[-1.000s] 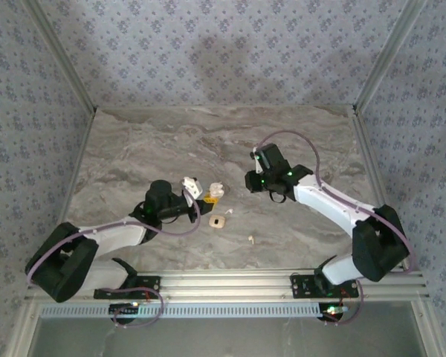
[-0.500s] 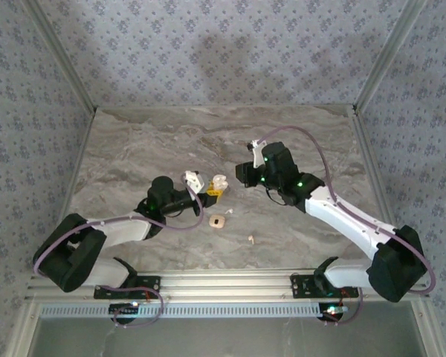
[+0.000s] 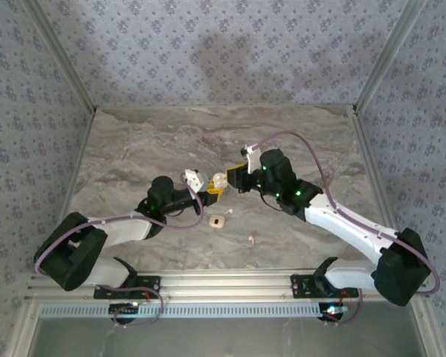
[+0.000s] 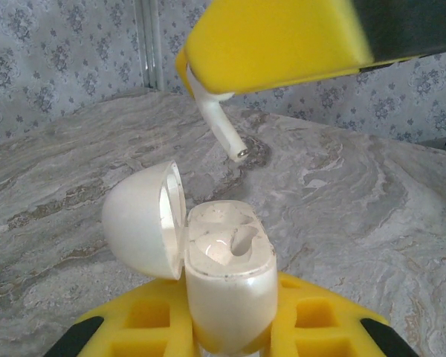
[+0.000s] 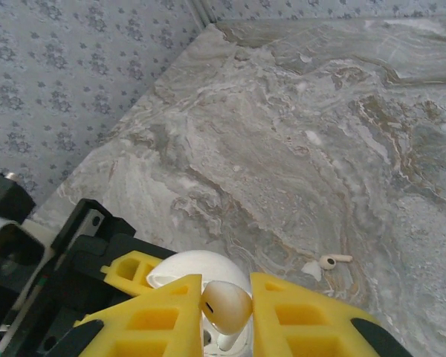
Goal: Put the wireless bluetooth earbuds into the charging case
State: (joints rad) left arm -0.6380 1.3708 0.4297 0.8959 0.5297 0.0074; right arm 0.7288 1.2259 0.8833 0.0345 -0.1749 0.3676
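My left gripper (image 4: 230,331) (image 3: 207,195) is shut on the white charging case (image 4: 230,279) (image 3: 218,181), which stands upright between its yellow fingers. The case's lid (image 4: 141,219) is swung open to the left, and both sockets look empty. My right gripper (image 5: 227,309) (image 3: 231,176) is shut on one of the earbuds (image 5: 227,306). It hangs just above and beyond the open case, with the earbud's stem (image 4: 224,132) pointing down toward it. Another earbud (image 5: 328,261) lies loose on the marble. A whitish earbud (image 3: 250,239) rests near the front of the table.
A small round whitish puck (image 3: 218,221) and a tiny white fleck (image 3: 230,213) lie on the marble table (image 3: 134,149) just in front of the case. Patterned walls (image 3: 223,52) close in the back and both sides. The aluminium rail (image 3: 223,282) runs along the front edge.
My right arm has swung left with the earbud, from well right of the case to right over it. The left gripper and case have barely shifted.
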